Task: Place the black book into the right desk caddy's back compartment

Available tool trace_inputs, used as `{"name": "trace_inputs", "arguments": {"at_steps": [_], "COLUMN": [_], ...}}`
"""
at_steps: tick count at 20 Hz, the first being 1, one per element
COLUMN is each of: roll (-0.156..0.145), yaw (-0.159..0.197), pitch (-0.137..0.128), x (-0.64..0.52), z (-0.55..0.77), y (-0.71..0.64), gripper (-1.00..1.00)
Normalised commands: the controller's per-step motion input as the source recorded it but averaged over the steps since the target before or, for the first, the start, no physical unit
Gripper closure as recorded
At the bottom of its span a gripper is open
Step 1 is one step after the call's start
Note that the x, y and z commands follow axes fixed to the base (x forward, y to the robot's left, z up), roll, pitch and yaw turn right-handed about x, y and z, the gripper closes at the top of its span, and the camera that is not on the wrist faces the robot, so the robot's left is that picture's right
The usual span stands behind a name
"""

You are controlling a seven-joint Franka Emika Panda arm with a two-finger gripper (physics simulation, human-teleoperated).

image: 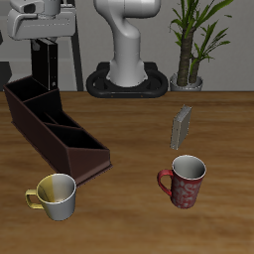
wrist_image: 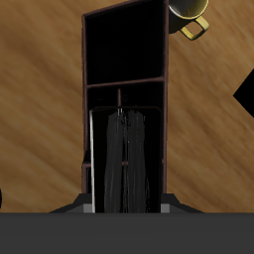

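The black book (image: 45,74) hangs upright with my gripper (image: 46,47) shut on its top edge. It is over the far end of the right desk caddy (image: 62,149), a long maroon-brown tray with dividers, and its lower edge is down at about the rim there. In the wrist view the black book (wrist_image: 124,174) shows edge-on between the fingers of my gripper (wrist_image: 124,134). It lines up with the caddy's end section, and the caddy (wrist_image: 165,60) stretches away with further sections beyond a divider.
A grey patterned book (image: 182,127) stands upright mid-table. A red mug (image: 183,182) sits nearer the front edge. A yellow-white mug (image: 55,195) sits by the caddy's near end, also seen as the mug (wrist_image: 189,15). A potted plant (image: 193,50) stands at the back.
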Motion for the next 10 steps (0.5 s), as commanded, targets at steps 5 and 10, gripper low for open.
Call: {"name": "trace_inputs", "arguments": {"at_steps": [5,10], "roll": [0.011,-0.004], "yaw": [-0.005,0.013], "pitch": [-0.051,-0.022], "x": [0.05,0.12], "z": [0.19,0.05], "y": [-0.14,-0.07], "gripper": [1.00,1.00]}}
